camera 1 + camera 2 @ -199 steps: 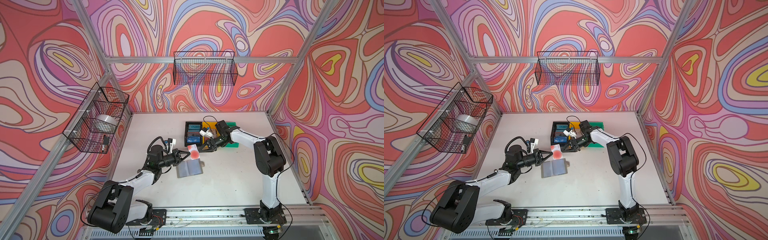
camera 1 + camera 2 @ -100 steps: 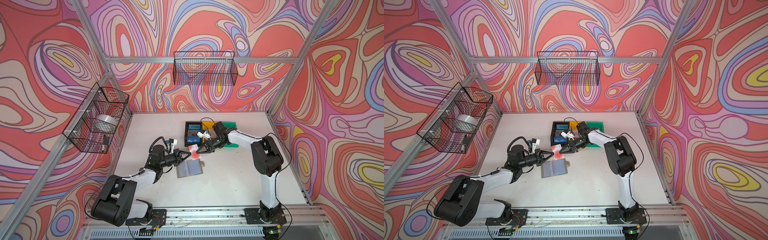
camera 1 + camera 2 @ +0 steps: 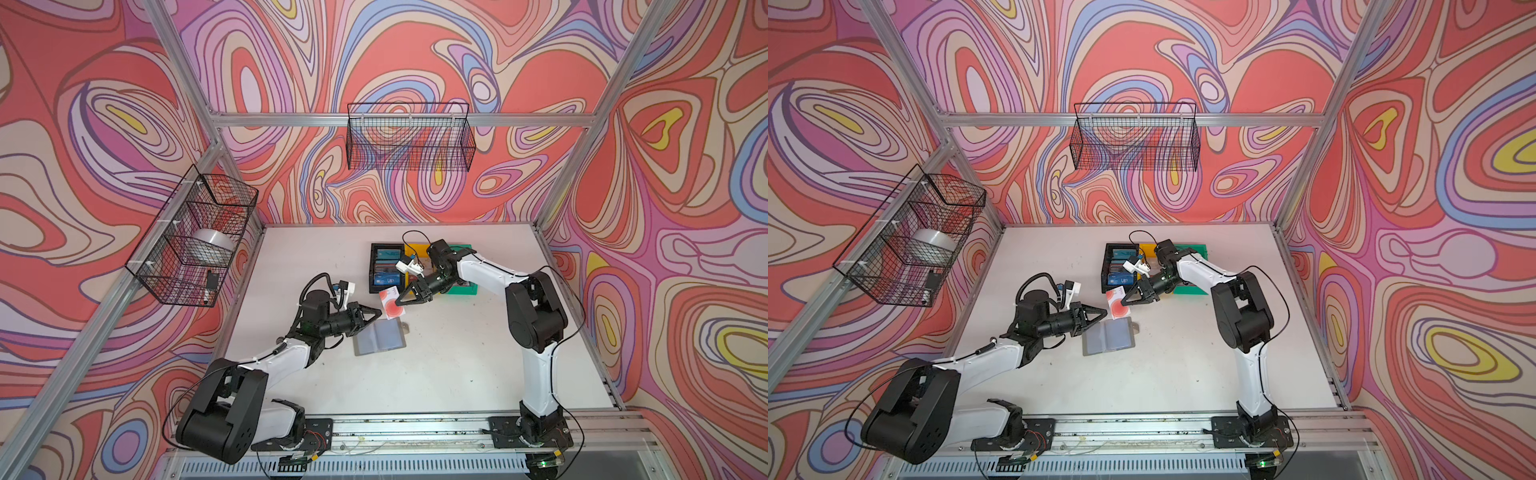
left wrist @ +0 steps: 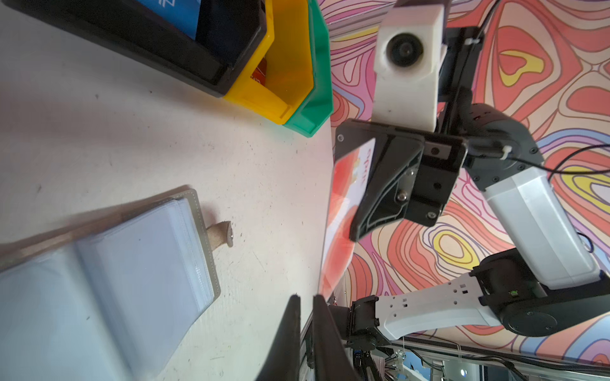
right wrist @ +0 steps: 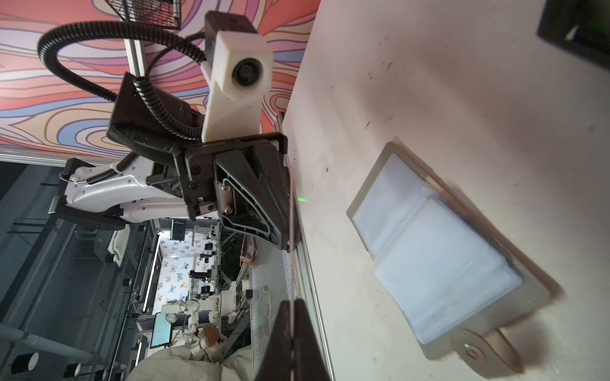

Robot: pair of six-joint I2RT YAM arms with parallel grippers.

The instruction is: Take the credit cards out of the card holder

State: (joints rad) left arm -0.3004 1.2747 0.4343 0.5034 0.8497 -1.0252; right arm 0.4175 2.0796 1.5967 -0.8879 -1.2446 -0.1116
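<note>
Right gripper (image 3: 400, 301): clamped on your blotched card (image 3: 388, 307).
Left gripper (image 4: 305, 300): jaws a sliver apart, holding nothing.
Left wrist view: alone shows you that gap.

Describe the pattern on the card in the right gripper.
The card is pale with a red round blotch; clearest in a top view.

The white table (image 3: 436, 374) carries the open card holder (image 3: 380, 337), black bin (image 3: 371, 266), yellow bin (image 3: 415, 250), green bin (image 3: 461, 289).

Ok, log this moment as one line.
right gripper: shut on blotched card; left gripper: slightly open beside card; card holder: lying open
</note>
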